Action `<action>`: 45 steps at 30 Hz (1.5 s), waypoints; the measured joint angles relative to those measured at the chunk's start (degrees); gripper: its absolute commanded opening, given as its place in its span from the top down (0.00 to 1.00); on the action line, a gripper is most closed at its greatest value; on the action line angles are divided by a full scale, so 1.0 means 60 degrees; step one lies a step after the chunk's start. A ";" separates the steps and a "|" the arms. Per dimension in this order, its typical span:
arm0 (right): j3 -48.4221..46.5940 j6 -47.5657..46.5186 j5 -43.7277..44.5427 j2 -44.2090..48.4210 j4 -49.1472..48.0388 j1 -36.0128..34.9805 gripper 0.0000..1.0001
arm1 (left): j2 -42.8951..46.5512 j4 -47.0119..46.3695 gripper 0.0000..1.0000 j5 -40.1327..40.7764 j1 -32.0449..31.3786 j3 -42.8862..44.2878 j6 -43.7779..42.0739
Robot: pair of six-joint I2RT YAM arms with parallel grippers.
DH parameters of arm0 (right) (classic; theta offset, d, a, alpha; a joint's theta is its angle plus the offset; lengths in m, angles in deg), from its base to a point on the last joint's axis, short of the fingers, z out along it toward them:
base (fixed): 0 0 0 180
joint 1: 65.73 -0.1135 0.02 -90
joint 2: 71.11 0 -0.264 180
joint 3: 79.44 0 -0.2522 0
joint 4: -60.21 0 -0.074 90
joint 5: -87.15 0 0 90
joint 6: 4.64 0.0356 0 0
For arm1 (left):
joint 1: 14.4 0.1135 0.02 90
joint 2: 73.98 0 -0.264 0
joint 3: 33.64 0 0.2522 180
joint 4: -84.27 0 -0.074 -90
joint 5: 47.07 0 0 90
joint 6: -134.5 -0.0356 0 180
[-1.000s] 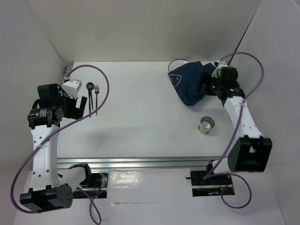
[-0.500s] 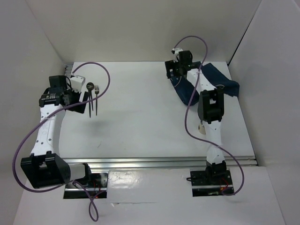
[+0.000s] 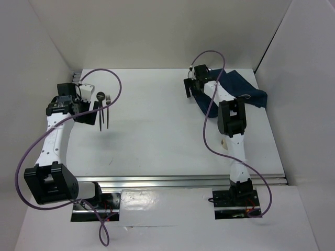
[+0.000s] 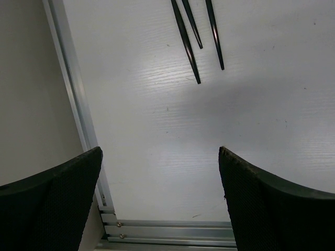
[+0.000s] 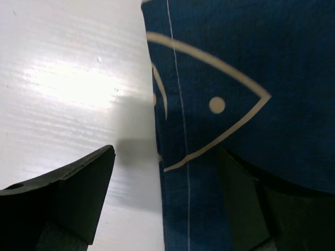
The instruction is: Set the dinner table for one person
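The white dinner table holds a black spoon and fork at the far left. Their dark handles show at the top of the left wrist view. My left gripper is open and empty just left of the handles, above bare table. A navy fish-print placemat lies at the far right. My right gripper is open and straddles the placemat's left edge, one finger over the table and one over the cloth.
A silver rail runs along the near edge, and rails also show along the left and bottom of the left wrist view. White walls enclose the table on three sides. The right arm's links cross the right half of the table.
The right arm swung from the right side to the far middle, and its gripper now sits at the placemat's left edge. The placemat now is less hidden on the right. The left gripper shifted slightly toward the back.
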 measured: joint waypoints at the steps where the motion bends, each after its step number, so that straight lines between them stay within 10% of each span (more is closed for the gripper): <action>1: 0.0087 0.0011 -0.0106 0.0000 0.0040 0.0000 0.21 | -0.0025 -0.0004 0.04 0.0018 0.0000 0.0000 0.0015; 9: 0.0273 0.0350 -0.0590 -0.0051 0.0102 0.0251 1.00 | -0.0484 -0.0055 0.04 0.0135 0.0000 0.0193 0.0051; 21: 0.3089 0.0903 -0.1993 0.2051 0.0127 0.0040 1.00 | -0.0543 -0.0044 0.04 0.0076 0.0000 0.0605 0.0266; 29: 0.2226 0.1355 -0.3289 0.4776 0.0415 -0.2342 1.00 | -0.0299 -0.0069 0.04 0.0193 -0.0004 0.0605 0.0816; 39: 0.1519 0.4448 -0.6812 0.6987 -0.3705 -0.4193 1.00 | 0.0288 -0.0186 0.00 0.2448 -0.0011 0.1111 0.1989; 45: 0.3887 0.6601 -0.7606 0.7927 -0.5941 -0.3832 1.00 | 0.0637 -0.0204 0.00 0.2794 -0.0011 0.2098 0.1985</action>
